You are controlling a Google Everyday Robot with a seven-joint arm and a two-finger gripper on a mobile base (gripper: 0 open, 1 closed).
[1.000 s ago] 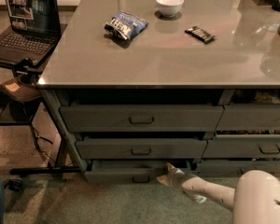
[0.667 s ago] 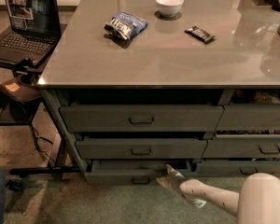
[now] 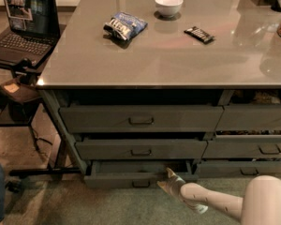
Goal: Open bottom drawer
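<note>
The bottom drawer (image 3: 113, 178) is the lowest wide grey drawer on the left side of the cabinet. It stands pulled out a little, with a dark gap showing above its slim front. Its small pull handle (image 3: 141, 183) sits at the centre of the front. My gripper (image 3: 166, 179) comes in from the lower right on a white arm (image 3: 210, 201). It sits at the top edge of the drawer front, just right of the handle.
Two taller drawers (image 3: 140, 119) (image 3: 140, 149) are stacked above, with narrower drawers (image 3: 255, 117) to the right. On the countertop (image 3: 178, 55) lie a chip bag (image 3: 125, 25), a white bowl (image 3: 168, 4) and a dark bar (image 3: 199, 34). A laptop (image 3: 23, 27) sits on a stand at the left.
The bottom drawer has slid out slightly further toward me. My gripper has shifted a little outward along with it.
</note>
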